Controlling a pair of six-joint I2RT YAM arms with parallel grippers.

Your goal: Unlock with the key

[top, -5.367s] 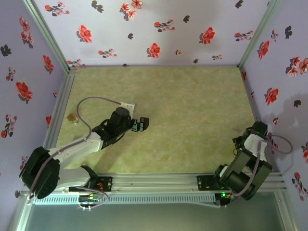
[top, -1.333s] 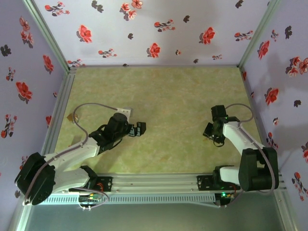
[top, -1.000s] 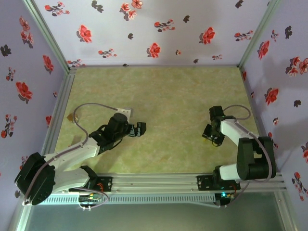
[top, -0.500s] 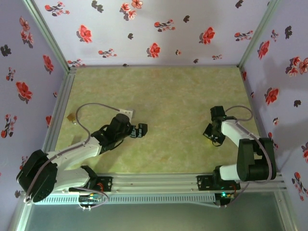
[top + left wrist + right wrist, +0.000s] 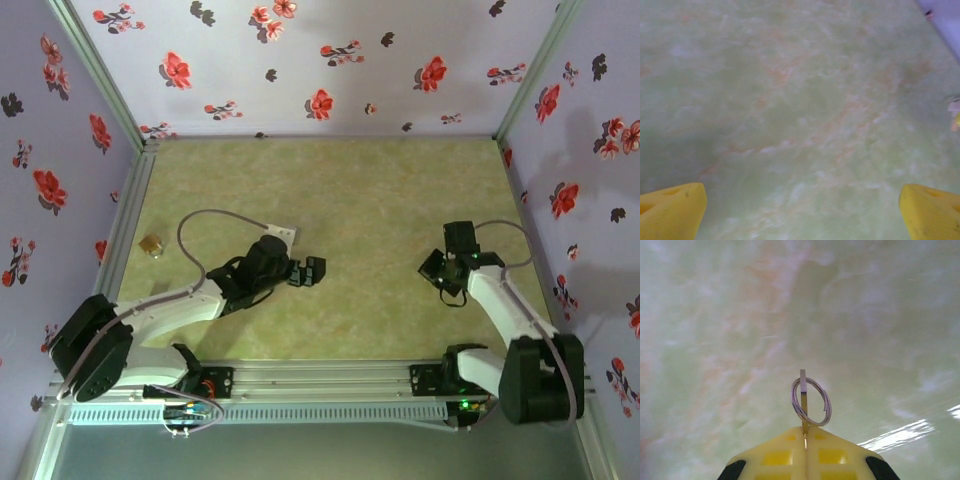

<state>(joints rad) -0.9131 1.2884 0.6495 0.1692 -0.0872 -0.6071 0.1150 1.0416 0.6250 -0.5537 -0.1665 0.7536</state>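
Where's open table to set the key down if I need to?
Widest: the far half of the table, from both grippers to the back wall. Also the strip between left gripper and right gripper. Tightest by the padlock and left arm's cable.

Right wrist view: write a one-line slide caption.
Right gripper shut on the key, its metal part and ring jutting past the yellow fingertips over the green table.

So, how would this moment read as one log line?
left fingers: open, empty | right fingers: shut on key | padlock: untouched, far left
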